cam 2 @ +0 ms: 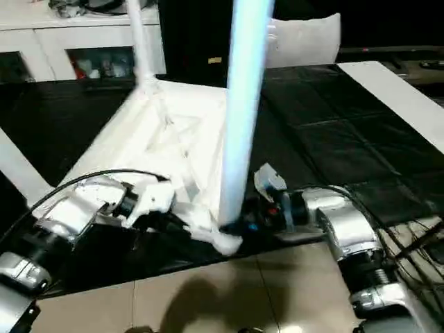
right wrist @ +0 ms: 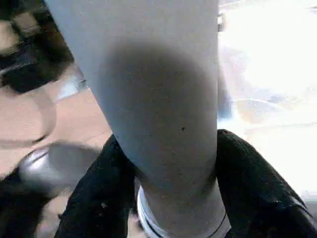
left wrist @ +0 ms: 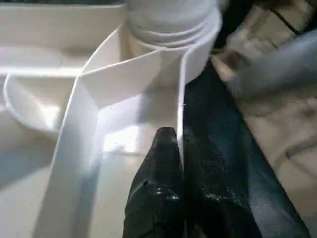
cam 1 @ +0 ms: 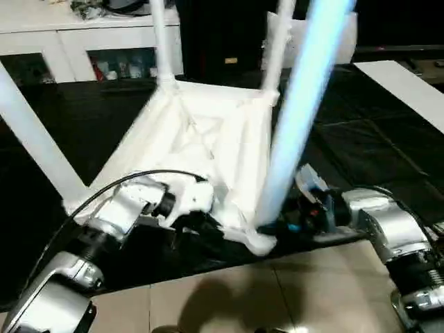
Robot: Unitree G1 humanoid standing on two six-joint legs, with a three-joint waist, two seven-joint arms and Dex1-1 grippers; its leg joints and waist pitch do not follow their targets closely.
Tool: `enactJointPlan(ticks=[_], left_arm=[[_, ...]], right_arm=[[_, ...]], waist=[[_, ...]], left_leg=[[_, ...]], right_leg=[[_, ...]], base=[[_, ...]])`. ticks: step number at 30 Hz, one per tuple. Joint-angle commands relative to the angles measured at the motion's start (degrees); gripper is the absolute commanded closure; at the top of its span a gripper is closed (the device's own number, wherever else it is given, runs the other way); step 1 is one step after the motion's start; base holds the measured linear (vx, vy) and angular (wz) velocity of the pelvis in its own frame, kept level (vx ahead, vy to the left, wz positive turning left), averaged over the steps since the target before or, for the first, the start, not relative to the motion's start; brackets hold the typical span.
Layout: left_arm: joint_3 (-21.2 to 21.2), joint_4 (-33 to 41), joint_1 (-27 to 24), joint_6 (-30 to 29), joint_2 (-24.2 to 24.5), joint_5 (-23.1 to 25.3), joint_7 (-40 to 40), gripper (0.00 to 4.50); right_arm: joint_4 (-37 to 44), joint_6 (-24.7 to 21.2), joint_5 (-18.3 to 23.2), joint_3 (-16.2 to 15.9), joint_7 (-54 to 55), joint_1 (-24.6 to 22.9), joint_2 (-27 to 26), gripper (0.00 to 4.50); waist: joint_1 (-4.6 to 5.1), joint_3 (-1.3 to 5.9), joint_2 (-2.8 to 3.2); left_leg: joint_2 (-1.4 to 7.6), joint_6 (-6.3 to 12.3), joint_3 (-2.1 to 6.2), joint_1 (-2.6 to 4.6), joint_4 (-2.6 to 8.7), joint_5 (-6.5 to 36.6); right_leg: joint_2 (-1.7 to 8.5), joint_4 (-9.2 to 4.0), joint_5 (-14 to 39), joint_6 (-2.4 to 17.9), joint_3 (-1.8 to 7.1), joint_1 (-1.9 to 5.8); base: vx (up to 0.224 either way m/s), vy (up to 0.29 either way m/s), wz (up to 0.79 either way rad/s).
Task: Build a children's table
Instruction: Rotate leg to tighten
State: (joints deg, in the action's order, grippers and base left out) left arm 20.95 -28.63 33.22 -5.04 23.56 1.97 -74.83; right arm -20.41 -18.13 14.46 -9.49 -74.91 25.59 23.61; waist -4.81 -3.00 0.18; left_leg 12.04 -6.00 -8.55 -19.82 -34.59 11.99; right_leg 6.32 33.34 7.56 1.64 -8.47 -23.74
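The children's table lies upside down on a black mat, its white ribbed tabletop (cam 1: pixel 208 139) facing up. A white leg (cam 1: pixel 298 118) stands in the near corner socket (left wrist: pixel 168 25), and my right gripper (right wrist: pixel 168 144) is shut around its base, one black finger (right wrist: pixel 99 188) on each side. Other legs rise at the far left corner (cam 1: pixel 161 41), the far right corner (cam 1: pixel 277 41) and the left corner (cam 1: pixel 35 132). My left gripper (left wrist: pixel 173 136) is shut on the tabletop's thin near rim (left wrist: pixel 181 94), just beside that socket.
A white cabinet with glass doors (cam 1: pixel 83 41) stands at the back left. A white board (cam 1: pixel 409 90) lies on the mat (cam 1: pixel 361 152) at the right. Tan floor tiles (cam 1: pixel 243 298) run along the near side. A black cable (cam 1: pixel 118 184) arcs over my left forearm.
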Motion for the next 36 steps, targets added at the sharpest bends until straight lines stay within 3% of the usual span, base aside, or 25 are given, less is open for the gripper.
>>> enactJointPlan(ticks=[1, 2, 4, 5, 6, 7, 8, 10, 11, 13, 14, 17, 19, 21, 23, 24, 25, 28, 33, 36], left_arm=[[-0.93, 4.47, -0.75, -4.91, -3.34, -2.41, 4.56, 4.5], [-1.29, 5.33, -1.15, -6.12, -3.88, -2.45, 5.86, 4.5], [-1.94, 6.19, -1.43, -7.81, -4.9, -2.35, 8.18, 4.5], [-3.66, 6.28, -1.07, -10.31, -7.28, -1.71, 13.9, 4.5], [-4.56, 6.14, -0.69, -11.5, -8.41, -1.24, 16.69, 4.5], [-4.76, 6.05, -0.58, -11.75, -8.67, -1.17, 17.31, 4.5], [-6.53, 5.61, 0.35, -14.06, -10.94, -0.59, 22.34, 4.5], [-7.71, 5.88, 1.0, -16.26, -12.76, 0.0, 26.55, 4.5], [-8.85, 5.6, 1.83, -17.56, -14.73, 0.17, 30.66, 4.5], [-9.11, 5.52, 2.02, -17.84, -15.2, 0.2, 31.63, 4.5], [-9.37, 5.84, 2.29, -18.65, -16.11, 0.29, 33.24, 4.5], [-8.02, 5.98, 2.72, -17.78, -16.28, 2.35, 34.47, 4.5], [-7.35, 5.96, 2.47, -16.96, -15.2, 3.0, 33.61, 4.5], [-6.83, 5.74, 2.2, -15.66, -14.16, 3.39, 32.55, 4.5], [-6.4, 5.29, 1.95, -14.39, -13.12, 3.44, 31.06, 4.5], [-5.85, 4.95, 1.78, -12.86, -12.35, 3.44, 29.78, 4.5], [-5.56, 4.8, 1.7, -12.12, -11.98, 3.44, 29.17, 4.5], [-4.43, 3.66, 1.49, -9.42, -9.98, 3.33, 25.47, 4.5], [-2.57, 1.27, 1.81, -2.91, -7.0, 3.03, 19.0, 4.5], [0.38, 0.31, 1.74, 3.46, -4.25, 3.02, 11.59, 4.5]], right_arm=[[-0.57, -1.69, -1.97, -0.64, 9.08, 0.08, -3.59, 2.45], [-1.54, -2.03, -2.59, -0.36, 11.96, 0.52, -4.99, 2.46], [-3.26, -2.2, -3.66, -0.05, 16.18, 1.36, -6.98, 2.5], [-6.77, -2.84, -5.31, 0.86, 24.2, 3.37, -10.63, 2.51], [-8.01, -3.43, -5.84, 1.33, 27.6, 4.24, -12.07, 2.51], [-8.32, -3.59, -5.89, 1.5, 28.4, 4.47, -12.43, 2.51], [-10.71, -4.69, -6.02, 3.09, 34.66, 6.27, -15.3, 2.51], [-12.41, -4.55, -6.07, 4.6, 38.92, 7.48, -17.6, 2.51], [-13.69, -2.93, -6.58, 4.99, 41.19, 8.23, -19.2, 2.51], [-13.98, -2.51, -6.72, 5.05, 41.68, 8.39, -19.57, 2.51], [-14.76, -1.72, -6.79, 5.48, 42.69, 8.76, -20.43, 2.18], [-14.6, 0.37, -6.41, 5.71, 40.96, 8.4, -20.67, 1.84], [-13.31, 0.63, -5.65, 6.4, 39.72, 7.72, -19.83, 1.49], [-12.04, 1.09, -4.97, 6.94, 38.08, 7.08, -18.57, 1.39], [-10.3, 1.37, -3.76, 7.39, 35.0, 6.26, -16.91, 1.34], [-9.2, 1.54, -3.07, 7.43, 32.78, 5.7, -15.7, 1.06], [-8.71, 1.67, -2.77, 7.43, 31.72, 5.44, -15.13, 0.96], [-7.11, 2.76, -2.03, 7.15, 25.3, 4.32, -11.14, 0.78], [-4.98, 2.65, -0.45, 6.39, 15.64, 3.29, -5.31, 0.24], [-4.42, 3.49, -1.29, 3.94, 8.98, 2.85, -1.02, 0.16]], waist=[[0.32, 3.96, -0.38], [0.74, 3.94, -0.41], [2.59, 3.75, -0.56], [2.89, 3.81, -0.91], [3.74, 3.6, -0.6], [4.38, 3.56, -0.41], [4.64, 3.63, -0.63], [5.35, 3.63, -0.35], [5.54, 3.68, -0.38], [5.9, 3.69, 0.16], [6.05, 3.9, -0.04], [5.87, 4.13, -0.07], [5.4, 4.38, -0.25], [5.2, 4.42, -0.47], [4.59, 4.43, -0.77], [4.2, 4.46, -0.5], [3.77, 4.56, -0.75], [2.77, 4.83, -0.49], [1.73, 4.59, -0.43], [1.19, 4.39, -0.38]], left_leg=[[0.78, 1.22, -0.56, -0.89, 4.27, 9.19], [0.56, 1.11, -0.5, -1.03, 4.22, 9.63], [0.08, 1.25, -0.48, -1.11, 3.93, 11.69], [-0.05, 1.37, -0.48, -0.98, 3.76, 12.13], [-0.2, 1.28, -0.37, -1.14, 3.6, 12.94], [-0.48, 1.22, -0.31, -0.57, 3.15, 14.69], [-0.63, 1.45, -0.36, -0.43, 2.91, 15.0], [-0.75, 1.9, -0.17, -0.29, 2.64, 16.17], [-0.61, 2.11, -0.21, -0.22, 2.69, 16.37], [0.0, 2.57, 0.2, -0.04, 3.09, 17.65], [0.39, 3.08, 0.4, -0.45, 3.54, 17.47], [0.76, 3.48, 0.47, -0.82, 4.04, 15.52], [0.81, 4.38, 0.22, -1.18, 4.06, 10.82], [0.72, 5.28, -0.05, -1.14, 3.94, 8.96], [0.47, 6.36, -0.37, -1.05, 3.75, 8.06], [0.38, 6.81, -0.49, -1.08, 3.65, 7.16], [0.33, 7.13, -0.61, -1.2, 3.52, 5.97], [0.38, 8.23, -0.62, -1.47, 3.26, 2.63], [0.67, 7.19, -0.68, -0.94, 3.48, 4.51], [0.86, 6.54, -0.7, -0.63, 3.7, 6.83]], right_leg=[[2.56, -4.33, 27.06, 5.83, 2.63, 4.24], [2.44, -4.59, 28.23, 4.95, 2.42, 4.32], [2.21, -5.45, 31.23, 3.46, 1.87, 4.12], [2.23, -5.74, 32.54, 2.78, 1.7, 4.04], [2.13, -6.03, 34.5, 2.09, 1.22, 3.88], [2.07, -6.95, 37.31, 0.68, 0.49, 3.47], [2.02, -7.23, 37.81, 0.01, 0.27, 3.37], [1.92, -7.78, 38.27, -0.92, -0.43, 3.17], [1.98, -7.79, 37.78, -0.81, -0.42, 3.16], [2.11, -7.95, 35.75, -0.18, -0.89, 3.54], [2.28, -7.42, 32.52, 0.68, -0.5, 4.01], [2.59, -6.32, 27.37, 3.64, 0.51, 4.3], [2.67, -5.09, 21.38, 6.49, 1.48, 4.51], [2.61, -4.59, 18.97, 8.14, 1.98, 4.39], [2.54, -4.37, 18.77, 8.53, 2.47, 4.3], [2.54, -4.29, 18.71, 8.75, 2.67, 4.34], [2.46, -4.02, 18.02, 8.9, 2.82, 4.34], [2.4, -3.23, 13.97, 9.78, 3.01, 4.48], [2.15, -3.62, 16.63, 9.38, 3.01, 4.28], [2.15, -3.94, 18.86, 8.82, 3.08, 4.01]], base=[[0.0, 0.0, 0.0], [0.0, 0.0, 0.0], [0.0, 0.0, 0.0], [0.0, 0.0, 0.0], [0.0, 0.0, 0.0], [0.0, 0.0, 0.0], [0.0, 0.0, 0.0], [0.0, 0.0, 0.0], [0.0, 0.0, 0.0], [0.0, 0.0, 0.0], [0.0, 0.0, 0.0], [0.0, 0.0, 0.0], [0.0, 0.0, 0.0], [0.0, 0.0, 0.0], [0.0, 0.0, 0.0], [0.0, 0.0, 0.0], [0.0, 0.0, 0.0], [0.0, 0.0, 0.0], [0.0, 0.0, 0.0], [0.0, 0.0, 0.0]])
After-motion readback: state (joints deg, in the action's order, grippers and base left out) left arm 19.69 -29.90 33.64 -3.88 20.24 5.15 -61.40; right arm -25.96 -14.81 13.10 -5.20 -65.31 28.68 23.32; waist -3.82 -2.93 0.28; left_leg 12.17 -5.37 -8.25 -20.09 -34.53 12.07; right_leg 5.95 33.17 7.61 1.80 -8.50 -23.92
